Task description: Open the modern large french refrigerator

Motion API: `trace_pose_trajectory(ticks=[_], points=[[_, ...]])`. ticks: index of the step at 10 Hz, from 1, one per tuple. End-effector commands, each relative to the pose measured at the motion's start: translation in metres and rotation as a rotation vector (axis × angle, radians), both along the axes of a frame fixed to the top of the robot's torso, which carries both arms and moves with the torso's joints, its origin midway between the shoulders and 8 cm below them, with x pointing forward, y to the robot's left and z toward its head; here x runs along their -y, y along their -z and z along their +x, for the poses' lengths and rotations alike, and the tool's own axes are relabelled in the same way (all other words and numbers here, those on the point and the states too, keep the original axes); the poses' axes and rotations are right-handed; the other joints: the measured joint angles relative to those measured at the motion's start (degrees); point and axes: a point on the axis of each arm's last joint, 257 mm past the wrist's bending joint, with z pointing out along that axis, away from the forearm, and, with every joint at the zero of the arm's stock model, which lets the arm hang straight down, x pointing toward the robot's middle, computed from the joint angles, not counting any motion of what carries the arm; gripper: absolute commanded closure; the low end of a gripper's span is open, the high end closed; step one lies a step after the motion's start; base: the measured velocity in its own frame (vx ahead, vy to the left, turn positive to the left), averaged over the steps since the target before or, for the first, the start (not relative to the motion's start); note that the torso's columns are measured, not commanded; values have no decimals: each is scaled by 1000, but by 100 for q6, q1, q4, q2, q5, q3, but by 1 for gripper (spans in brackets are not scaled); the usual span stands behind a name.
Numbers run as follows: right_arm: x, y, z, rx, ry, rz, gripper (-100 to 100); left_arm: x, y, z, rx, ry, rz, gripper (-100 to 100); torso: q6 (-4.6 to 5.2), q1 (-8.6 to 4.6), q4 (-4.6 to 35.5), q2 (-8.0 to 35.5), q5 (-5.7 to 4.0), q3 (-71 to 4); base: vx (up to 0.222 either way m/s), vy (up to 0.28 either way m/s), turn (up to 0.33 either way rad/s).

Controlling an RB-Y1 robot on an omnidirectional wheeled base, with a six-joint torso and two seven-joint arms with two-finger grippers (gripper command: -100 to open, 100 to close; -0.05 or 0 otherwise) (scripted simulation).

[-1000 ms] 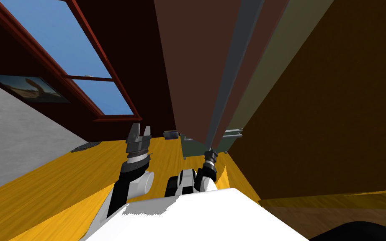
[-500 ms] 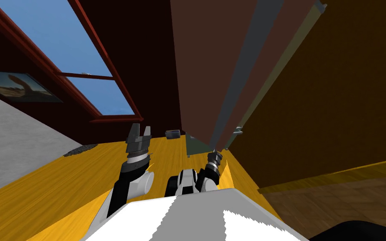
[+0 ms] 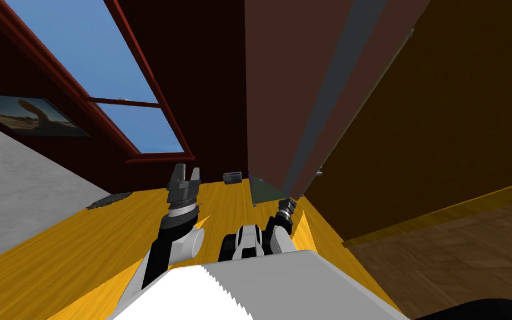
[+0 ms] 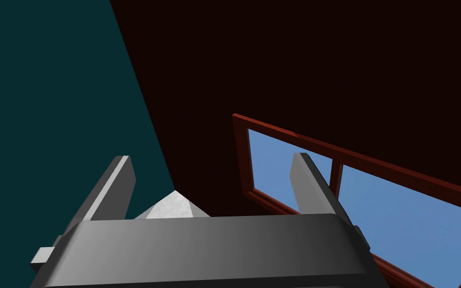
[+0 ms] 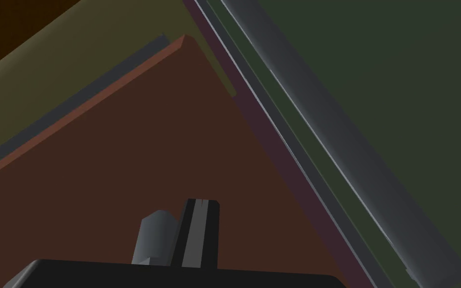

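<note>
Nearest, found the right claw (image 5: 179,210) with its two fingers pressed together and nothing plainly caught between them, set close against a flat brown refrigerator door panel (image 5: 149,150). Just past the fingertips, saw that panel end in a corner edged by a thin grey strip (image 5: 74,105). Farther beyond the claw and off to one side, made out a long grey bar handle (image 5: 334,130) running along a dark green flat panel (image 5: 399,75). From the head view, spotted a sliver of dark green front panel just beside the claw at the door's foot. So judged the brown door partly swung out. Judged the task begun but not finished, with a wider swing left to make. Could not tell whether the green-panelled side was shut. Well apart from the door, carried the left claw (image 3: 184,180) raised, fingers spread and empty.
</note>
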Motion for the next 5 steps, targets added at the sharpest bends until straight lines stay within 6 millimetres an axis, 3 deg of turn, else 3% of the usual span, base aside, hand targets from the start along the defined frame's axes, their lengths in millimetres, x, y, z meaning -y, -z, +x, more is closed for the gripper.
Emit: trace_pose_trajectory(ticks=[1, 2, 4, 5], points=[[4, -12, 17, 29, 3, -5, 100, 0, 0, 0, 0, 0, 0, 0, 5, -25, -2, -1, -5, 0, -46, 83, -21], [25, 0, 21, 1, 37, -14, 100, 0, 0, 0, 0, 0, 0, 0, -4, -53, 12, -7, -4, -7, -70, 148, -41], [22, -12, 32, 31, 28, -14, 100, 0, 0, 0, 0, 0, 0, 0, 5, -8, 1, 3, 0, 2, -50, 120, -29], [44, 0, 34, 2, 66, -18, 100, 0, 0, 0, 0, 0, 0, 0, -3, -20, 12, 1, 5, -2, -63, 154, -48]])
